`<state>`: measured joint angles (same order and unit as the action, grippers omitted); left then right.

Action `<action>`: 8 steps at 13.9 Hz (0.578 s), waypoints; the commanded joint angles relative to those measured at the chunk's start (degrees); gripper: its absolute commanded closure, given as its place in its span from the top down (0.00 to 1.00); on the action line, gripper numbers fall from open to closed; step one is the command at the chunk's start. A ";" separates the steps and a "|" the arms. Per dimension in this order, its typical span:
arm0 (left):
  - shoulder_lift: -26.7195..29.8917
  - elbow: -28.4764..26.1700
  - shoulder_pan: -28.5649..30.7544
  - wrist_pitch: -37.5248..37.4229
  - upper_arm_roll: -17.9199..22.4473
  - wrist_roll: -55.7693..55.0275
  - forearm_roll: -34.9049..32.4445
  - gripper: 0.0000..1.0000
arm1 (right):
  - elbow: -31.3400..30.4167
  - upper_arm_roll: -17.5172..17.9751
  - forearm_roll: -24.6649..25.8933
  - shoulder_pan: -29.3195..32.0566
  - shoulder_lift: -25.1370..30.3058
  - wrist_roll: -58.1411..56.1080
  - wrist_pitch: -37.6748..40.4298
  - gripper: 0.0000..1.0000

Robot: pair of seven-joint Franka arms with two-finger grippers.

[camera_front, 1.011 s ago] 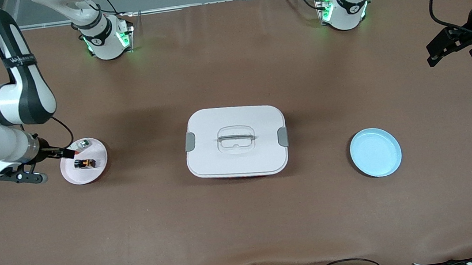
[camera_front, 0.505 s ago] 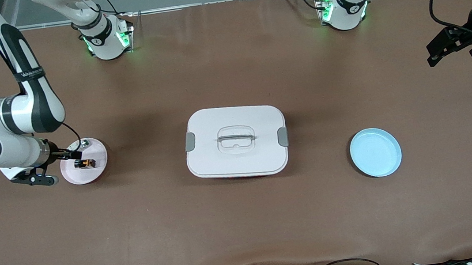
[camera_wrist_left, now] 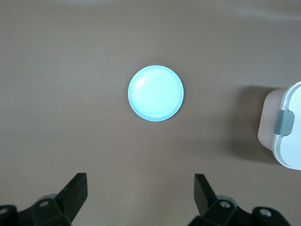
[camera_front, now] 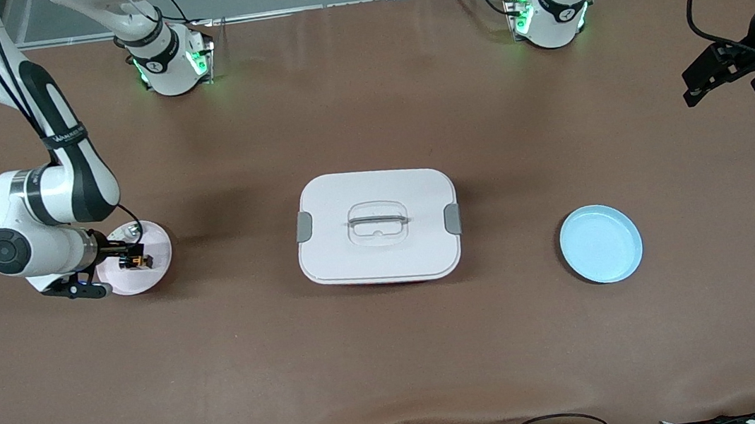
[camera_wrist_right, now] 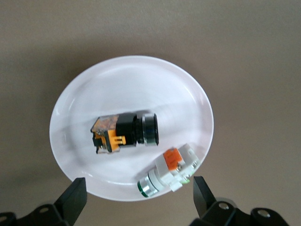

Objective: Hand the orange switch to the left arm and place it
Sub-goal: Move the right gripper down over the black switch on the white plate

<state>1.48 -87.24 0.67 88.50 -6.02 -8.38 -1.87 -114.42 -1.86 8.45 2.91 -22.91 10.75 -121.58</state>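
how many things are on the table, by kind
plates: 2, pink plate and blue plate
small parts: 2, orange switch and silver-and-green part, both on the pink plate
boxes: 1, white box
total: 5

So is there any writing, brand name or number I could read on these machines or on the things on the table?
Band on the right arm: white lettering, too small to read.
Round marks on the two arm bases: small symbols, no readable text.
Orange switch, silver-and-green part, pink plate, blue plate, box: no text visible.
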 commanded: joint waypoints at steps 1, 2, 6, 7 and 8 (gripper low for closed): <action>0.46 0.40 0.29 -0.87 0.05 1.26 1.17 1.00 | 0.52 0.37 1.49 0.08 -1.25 1.20 -1.55 1.00; 0.46 0.40 0.29 -0.87 0.05 1.26 1.17 1.00 | 0.61 0.37 1.57 0.08 -1.52 1.20 -2.08 1.00; 0.28 0.40 0.29 -0.87 0.05 1.26 1.17 1.00 | 0.69 0.28 1.57 -0.19 -3.89 1.20 -6.29 1.00; 0.28 0.40 0.29 -0.87 0.05 1.26 1.17 1.00 | 0.61 0.37 1.66 -0.19 -4.50 1.11 -7.43 1.00; 0.28 0.40 0.29 -0.87 0.05 1.26 1.17 1.00 | 0.52 0.37 1.66 -0.19 -4.68 1.20 -7.88 1.00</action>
<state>1.48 -87.24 0.67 88.50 -6.02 -8.38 -1.87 -114.43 -1.74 8.76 2.75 -26.47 10.75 -128.33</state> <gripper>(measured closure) 0.000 0.000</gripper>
